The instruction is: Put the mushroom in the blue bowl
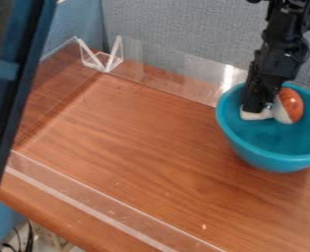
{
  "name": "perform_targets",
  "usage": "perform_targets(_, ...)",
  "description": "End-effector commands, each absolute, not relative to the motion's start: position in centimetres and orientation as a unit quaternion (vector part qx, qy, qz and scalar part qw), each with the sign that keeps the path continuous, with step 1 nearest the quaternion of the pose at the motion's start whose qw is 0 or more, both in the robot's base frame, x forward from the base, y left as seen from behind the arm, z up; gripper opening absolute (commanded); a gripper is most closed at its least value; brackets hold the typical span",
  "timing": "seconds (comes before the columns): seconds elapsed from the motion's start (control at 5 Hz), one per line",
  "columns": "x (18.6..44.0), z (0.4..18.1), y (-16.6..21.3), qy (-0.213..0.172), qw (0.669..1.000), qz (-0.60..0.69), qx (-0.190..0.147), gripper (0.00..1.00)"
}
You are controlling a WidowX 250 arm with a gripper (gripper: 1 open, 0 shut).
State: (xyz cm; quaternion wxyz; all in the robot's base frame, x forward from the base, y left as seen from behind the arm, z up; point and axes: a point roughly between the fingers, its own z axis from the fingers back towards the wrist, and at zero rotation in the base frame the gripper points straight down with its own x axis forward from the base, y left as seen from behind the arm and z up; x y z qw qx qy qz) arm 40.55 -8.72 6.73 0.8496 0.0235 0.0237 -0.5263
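The blue bowl [273, 140] stands at the right edge of the wooden table. My gripper [260, 106] points straight down inside the bowl's far half. It is shut on the mushroom [286, 103], whose orange-red cap sticks out to the right of the dark fingers and whose cream stem shows below them. The mushroom hangs low within the bowl, above its bottom; whether it touches the bowl's inside I cannot tell.
A wooden tabletop [131, 148] is ringed by a low clear plastic wall [184, 67]. A small clear stand [104, 54] sits at the back left corner. A dark blue upright post [13, 89] crosses the left foreground.
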Motion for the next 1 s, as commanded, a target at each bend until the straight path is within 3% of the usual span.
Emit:
perform_targets(0.0,41.2,8.5,-8.7,-0.013,0.852,-0.523,0.037,0.0)
perform_targets(0.2,40.8,7.8,-9.4,-0.015,0.849,-0.527,0.035,1.0)
perform_targets(0.6,39.1,7.3,-10.3,-0.019,0.85,-0.525,0.032,1.0)
perform_targets(0.8,37.9,7.7,-10.8,-0.024,0.849,-0.527,0.031,0.0)
